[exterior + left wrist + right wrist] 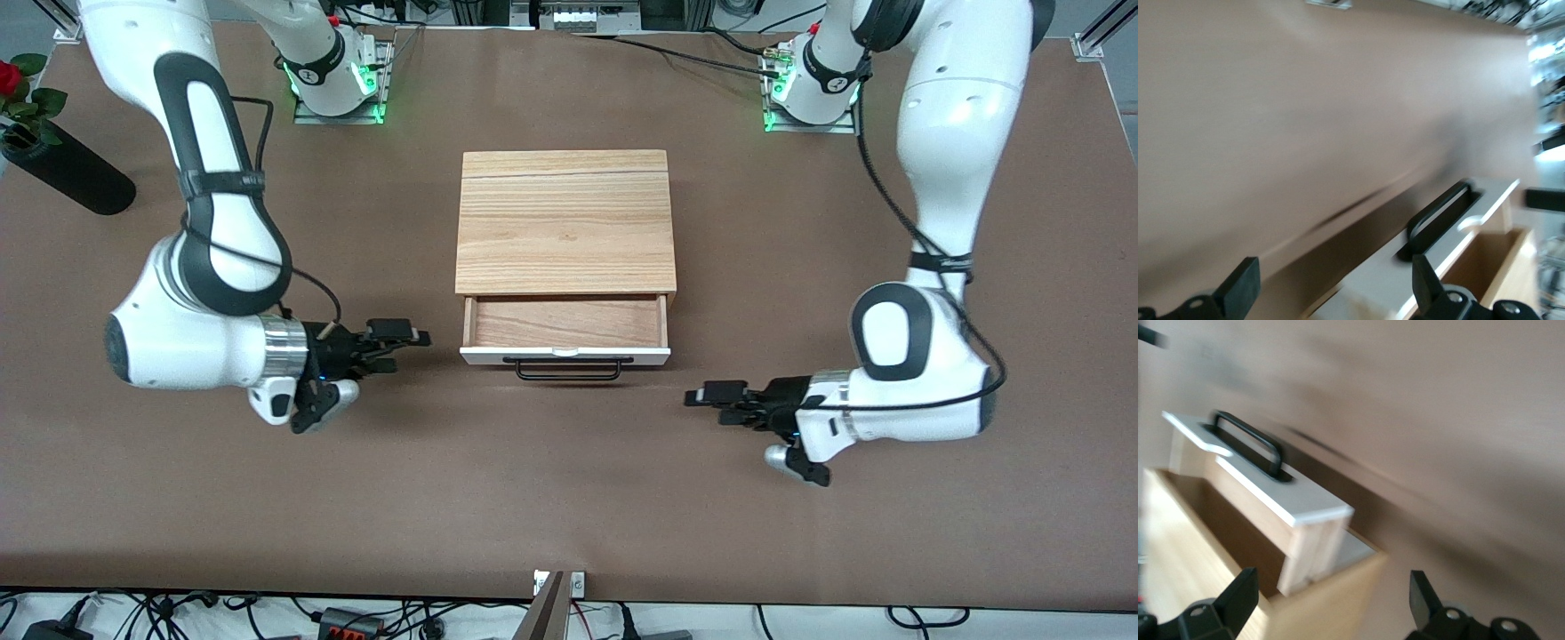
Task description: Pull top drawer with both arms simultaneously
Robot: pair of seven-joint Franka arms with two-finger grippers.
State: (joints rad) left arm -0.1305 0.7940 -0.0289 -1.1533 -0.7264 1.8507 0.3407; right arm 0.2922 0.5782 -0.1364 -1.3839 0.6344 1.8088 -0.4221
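The top drawer is pulled partly out of its light-wood box, so its brown wood interior shows. Its white front panel carries a thin black bar handle. My right gripper is open and empty, high over the table beside the drawer front, toward the right arm's end. My left gripper is open and empty, over the table off the drawer's other corner. The left wrist view shows the open left gripper, the panel and the handle. The right wrist view shows the open right gripper, the panel and the handle.
A black vase with a red rose lies at the right arm's end of the brown table. Cables and a wooden post sit below the table's near edge.
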